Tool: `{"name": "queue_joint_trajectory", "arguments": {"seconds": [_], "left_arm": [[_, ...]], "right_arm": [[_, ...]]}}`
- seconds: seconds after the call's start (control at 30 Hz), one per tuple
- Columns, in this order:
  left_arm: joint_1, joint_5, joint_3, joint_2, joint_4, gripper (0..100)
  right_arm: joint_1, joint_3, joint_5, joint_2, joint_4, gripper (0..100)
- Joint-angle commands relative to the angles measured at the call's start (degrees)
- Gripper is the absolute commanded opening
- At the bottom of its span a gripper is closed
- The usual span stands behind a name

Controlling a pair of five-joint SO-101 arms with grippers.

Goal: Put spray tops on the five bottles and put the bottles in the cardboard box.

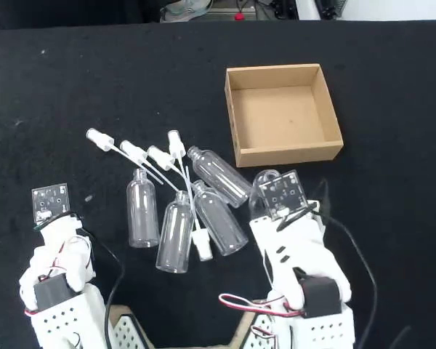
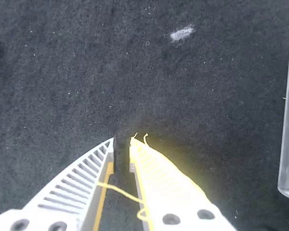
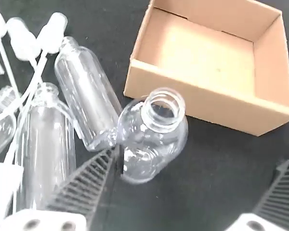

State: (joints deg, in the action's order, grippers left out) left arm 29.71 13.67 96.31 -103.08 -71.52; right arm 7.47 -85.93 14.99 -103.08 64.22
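One bottle (image 3: 151, 139) stands upright, mouth up, between the wide-open fingers of the right gripper (image 3: 197, 161), touching one finger; the cardboard box (image 3: 202, 103) lies just beyond. The left gripper (image 2: 123, 142) is closed, empty.

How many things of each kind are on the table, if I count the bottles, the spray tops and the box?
Clear bottles: 5
White spray tops: 5
Cardboard box: 1
Total: 11
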Motion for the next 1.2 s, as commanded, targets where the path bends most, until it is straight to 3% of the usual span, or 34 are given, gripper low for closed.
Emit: {"name": "queue_joint_trajectory", "arguments": {"seconds": [0.0,0.13,0.47,0.73,0.83,1.03,1.17], "left_arm": [[0.1,-0.4,1.1,0.0,-0.8,6],[0.1,-0.4,1.1,0.0,-0.8,6],[0.1,-0.4,1.1,0.0,-0.8,6],[0.1,-0.4,1.1,0.0,-0.8,6],[0.1,-0.4,1.1,0.0,-0.8,6],[0.1,-0.4,1.1,0.0,-0.8,6],[0.1,-0.4,1.1,0.0,-0.8,6]], "right_arm": [[0.5,-4.4,-4.7,-3.2,-8.8,44.5],[0.5,-10.9,-6.0,-2.8,-18.8,44.5],[0.9,-10.3,-5.9,-3.2,-18.7,43.6],[1.4,-10.0,-5.9,-3.2,-18.8,15.5],[-0.8,-7.6,-5.9,-3.2,-18.3,13.9],[-9.1,6.3,-5.1,-3.2,-8.1,14.5],[-13.2,15.3,3.2,-2.6,0.9,14.4]]}}
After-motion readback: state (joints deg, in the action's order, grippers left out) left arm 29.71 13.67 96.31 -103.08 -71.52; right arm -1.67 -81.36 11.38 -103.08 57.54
